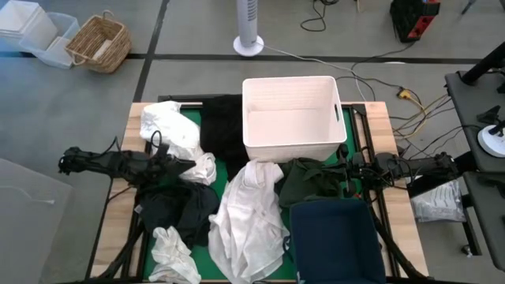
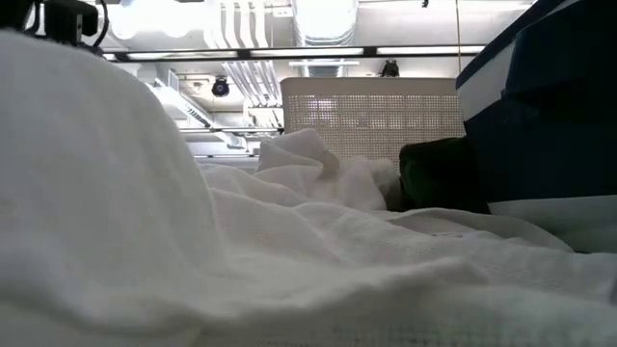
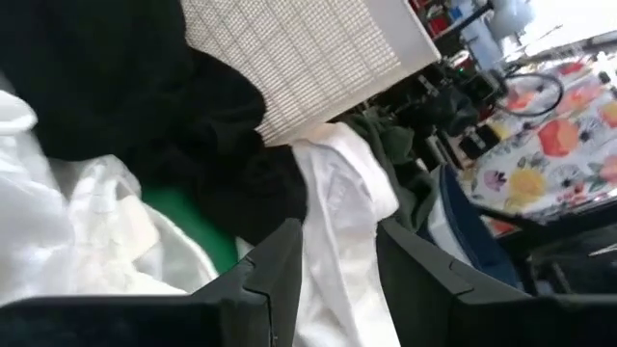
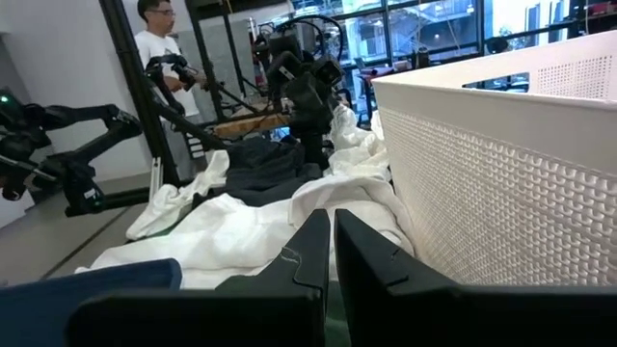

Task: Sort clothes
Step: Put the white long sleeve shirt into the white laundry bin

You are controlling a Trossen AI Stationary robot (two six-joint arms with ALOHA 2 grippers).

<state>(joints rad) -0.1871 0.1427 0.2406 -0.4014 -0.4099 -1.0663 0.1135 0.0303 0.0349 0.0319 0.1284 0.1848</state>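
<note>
The left gripper [image 3: 337,265] hovers with fingers spread over the clothes, a long white garment [image 1: 251,217] just ahead of its tips and a black garment [image 1: 221,130] beside it, lying against the white plastic bin [image 1: 290,118]. The right gripper [image 4: 331,253] has its fingers nearly pressed together, holding nothing, with a dark green garment [image 1: 309,180] ahead, the white bin close alongside, and the navy fabric bin [image 1: 335,241] just beside it.
</note>
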